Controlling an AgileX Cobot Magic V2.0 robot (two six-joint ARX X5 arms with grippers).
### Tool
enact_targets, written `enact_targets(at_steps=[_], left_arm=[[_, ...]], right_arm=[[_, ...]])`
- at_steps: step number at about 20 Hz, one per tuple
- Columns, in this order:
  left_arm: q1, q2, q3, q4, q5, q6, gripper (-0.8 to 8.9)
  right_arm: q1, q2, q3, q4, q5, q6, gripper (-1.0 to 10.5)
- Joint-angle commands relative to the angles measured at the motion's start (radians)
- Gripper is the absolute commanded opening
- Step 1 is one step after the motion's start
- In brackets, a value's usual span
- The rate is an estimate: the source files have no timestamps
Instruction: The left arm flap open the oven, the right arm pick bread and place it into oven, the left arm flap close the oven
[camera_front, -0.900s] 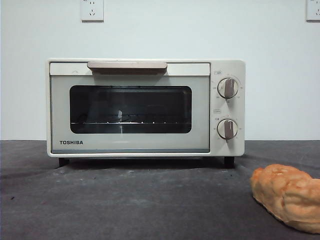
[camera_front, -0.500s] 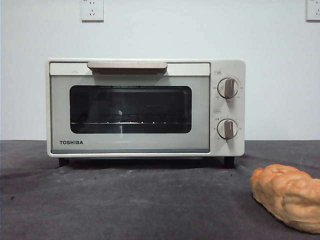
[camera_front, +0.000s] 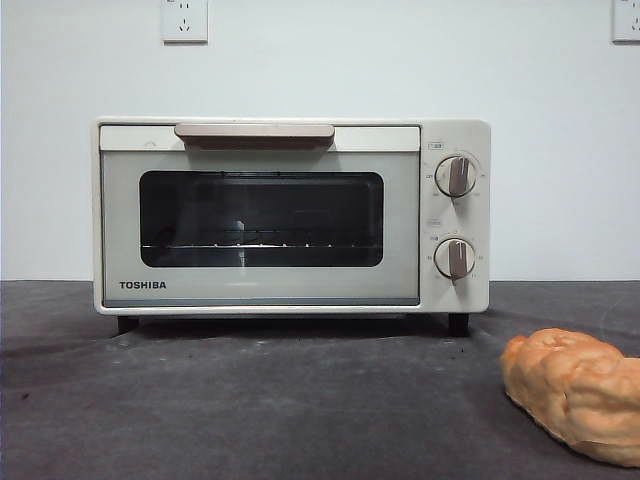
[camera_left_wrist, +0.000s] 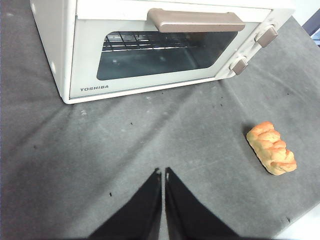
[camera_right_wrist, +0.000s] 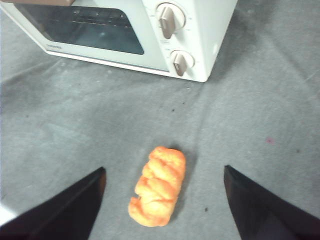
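Your right hand (camera_right_wrist: 164, 172) hangs above the grey counter (camera_right_wrist: 260, 125) with its two black jaws spread wide, and the bread (camera_right_wrist: 157, 186) lies on the cloth squarely between them, touching neither jaw. The loaf's long axis runs away from the hand toward the oven (camera_right_wrist: 150, 35), whose knob end sits well beyond the far tip of the loaf, with open counter between the two. Your left hand (camera_left_wrist: 163, 175) has its jaws pressed together, only a thin slit showing between the tips, and it holds nothing. It floats over bare counter, with the oven's door straight ahead of it and some way off, so the beige handle (camera_left_wrist: 197, 21) along the door's top edge is well apart from the fingertips. From this hand the bread (camera_left_wrist: 271, 148) lies off to the side on which the oven's two knobs (camera_left_wrist: 252, 50) sit, nearer to the hand than the oven is. In the front view neither hand appears. There you see the oven (camera_front: 290, 215) standing on the counter (camera_front: 250, 400) with its dark glass door shut, the handle (camera_front: 254, 132) lying flat across the top and the wire rack (camera_front: 240, 243) visible through the glass. The bread (camera_front: 575, 390) rests in front of the oven on its knob side, close to the camera and partly cut by the picture's edge.
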Motion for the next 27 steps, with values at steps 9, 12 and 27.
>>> enact_targets(at_steps=[9,12,27], left_arm=[[-0.001,0.005,0.023,0.008,0.006,0.019,0.17],[-0.001,0.005,0.023,0.008,0.006,0.020,0.17],[-0.001,0.005,0.023,0.006,0.006,0.019,0.17]], right_arm=[[0.208,0.027,-0.252,0.296,0.023,0.282,3.9],[0.323,0.079,-0.352,0.418,0.157,0.347,3.9],[0.613,0.510,-0.380,0.642,0.559,0.417,3.9]])
